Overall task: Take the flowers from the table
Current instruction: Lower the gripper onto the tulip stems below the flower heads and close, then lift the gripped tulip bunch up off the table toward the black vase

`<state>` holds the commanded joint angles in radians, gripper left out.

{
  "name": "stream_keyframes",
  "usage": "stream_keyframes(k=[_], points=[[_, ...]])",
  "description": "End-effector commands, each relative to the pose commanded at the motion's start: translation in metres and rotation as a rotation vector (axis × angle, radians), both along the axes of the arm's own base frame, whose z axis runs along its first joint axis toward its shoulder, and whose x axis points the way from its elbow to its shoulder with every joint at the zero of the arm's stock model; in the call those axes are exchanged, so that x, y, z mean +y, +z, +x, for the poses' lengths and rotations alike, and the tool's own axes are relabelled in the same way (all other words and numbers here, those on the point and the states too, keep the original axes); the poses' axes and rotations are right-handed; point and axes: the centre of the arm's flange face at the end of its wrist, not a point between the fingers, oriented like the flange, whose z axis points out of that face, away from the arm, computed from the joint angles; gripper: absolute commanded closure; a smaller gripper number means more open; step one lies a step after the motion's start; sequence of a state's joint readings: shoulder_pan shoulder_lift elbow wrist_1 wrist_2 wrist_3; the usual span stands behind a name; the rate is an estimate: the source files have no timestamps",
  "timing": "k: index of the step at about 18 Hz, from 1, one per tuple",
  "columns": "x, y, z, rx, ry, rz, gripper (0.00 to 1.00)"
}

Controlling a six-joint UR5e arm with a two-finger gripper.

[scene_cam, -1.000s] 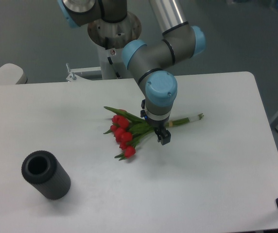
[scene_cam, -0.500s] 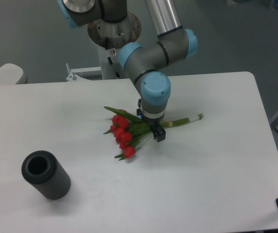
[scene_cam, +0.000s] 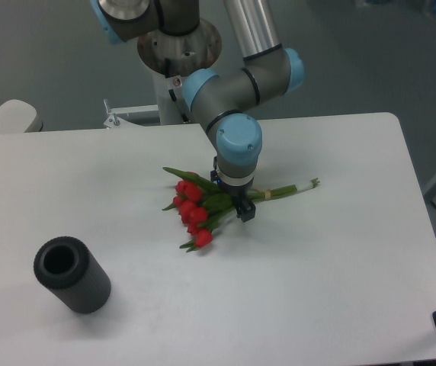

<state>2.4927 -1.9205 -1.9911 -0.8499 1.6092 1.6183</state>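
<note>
Single arm (scene_cam: 233, 80) reaching down from the mounting column at the top, elbow bent, blue-capped wrist pointing straight down. Black gripper (scene_cam: 242, 207) low beneath the wrist, one dark finger (scene_cam: 246, 211) visible; jaw spacing hidden by the wrist, so impossible to judge.

Flowers (scene_cam: 197, 206) mid-table (scene_cam: 340, 267); cylinder (scene_cam: 72, 274) front-left; gripper (scene_cam: 242, 207) seemingly over stems.

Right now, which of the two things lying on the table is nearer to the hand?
The flowers: the hand is right over their green stems. The dark grey cylinder lies far off, near the table's front left edge.
</note>
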Motion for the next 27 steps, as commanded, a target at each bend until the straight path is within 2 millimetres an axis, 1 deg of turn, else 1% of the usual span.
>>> stream_keyframes(k=[2, 3, 4, 7, 10, 11, 12, 13, 15, 16, 19, 21, 24, 26, 27], points=[[0.001, 0.002, -0.002, 0.005, -0.002, 0.004, 0.60], [0.002, 0.004, -0.003, 0.008, -0.003, 0.007, 0.66], [0.003, 0.005, -0.004, 0.011, -0.003, 0.011, 0.70], [0.004, 0.008, -0.007, 0.018, -0.006, 0.014, 0.74], [0.010, 0.019, -0.014, 0.036, -0.008, 0.031, 0.74], [0.013, 0.026, -0.018, 0.048, -0.009, 0.040, 0.74], [0.017, 0.036, -0.021, 0.058, -0.011, 0.050, 0.74], [0.025, 0.051, -0.026, 0.080, -0.014, 0.071, 0.74], [0.051, 0.078, -0.024, 0.072, -0.036, 0.164, 0.74], [0.061, 0.099, -0.027, 0.064, -0.033, 0.233, 0.74], [0.083, 0.147, -0.044, 0.035, -0.015, 0.369, 0.74], [0.095, 0.173, -0.049, 0.020, -0.001, 0.454, 0.74], [0.115, 0.205, -0.051, -0.073, 0.109, 0.603, 0.74], [0.126, 0.214, -0.045, -0.168, 0.175, 0.686, 0.74], [0.131, 0.222, -0.042, -0.211, 0.192, 0.724, 0.74]])
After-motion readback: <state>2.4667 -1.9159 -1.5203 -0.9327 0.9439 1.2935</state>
